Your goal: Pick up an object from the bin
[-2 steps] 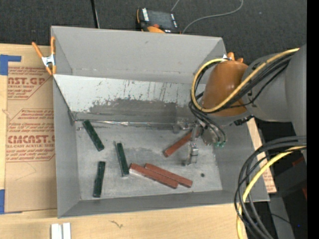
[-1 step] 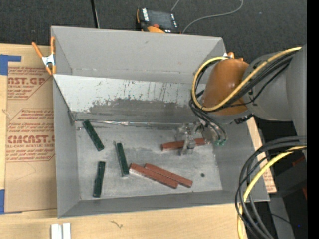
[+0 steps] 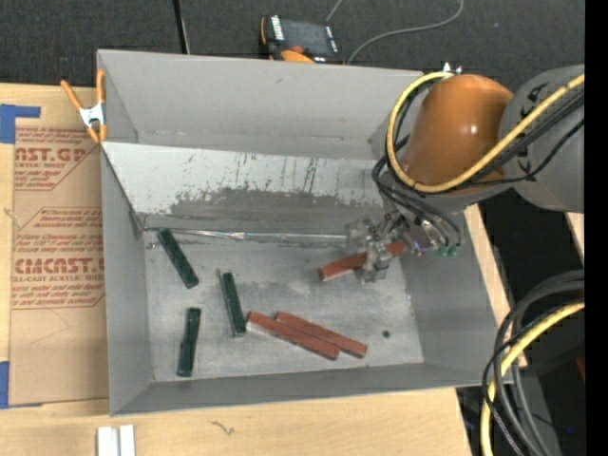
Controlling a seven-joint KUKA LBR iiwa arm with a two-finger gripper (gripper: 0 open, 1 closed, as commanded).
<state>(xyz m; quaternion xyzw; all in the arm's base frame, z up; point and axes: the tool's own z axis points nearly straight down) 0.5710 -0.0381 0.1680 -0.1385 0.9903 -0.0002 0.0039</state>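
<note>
Gripper [image 3: 372, 262] is pinching a red bar [image 3: 338, 272] near its middle. The fingers are pressing together on that part, and the bar is sticking out on both sides of the gripper, over the floor of the bin [image 3: 237, 112].

Risks: the grip is sitting near the middle, so the bar is likely hanging roughly balanced. On a lift it could still be twisting between the fingers or slipping out. Cannot tell if either end is touching the floor; if it is, dragging could be levering it loose. The sloping wall is lying just right of and behind the gripper, so a sideways move that way is risking a bump. Nothing else is lying close enough to snag.

Pose: the arm is reaching in from the right, with the orange cover [image 3: 456, 131] hanging above and right of the gripper, cables [image 3: 408, 183] looping round it, and the wrist pointing down and left into the bin.

Two more red bars [image 3: 306, 334] are lying down-left of the gripper, side by side. Three green bars [image 3: 232, 302] are lying farther left.
</note>
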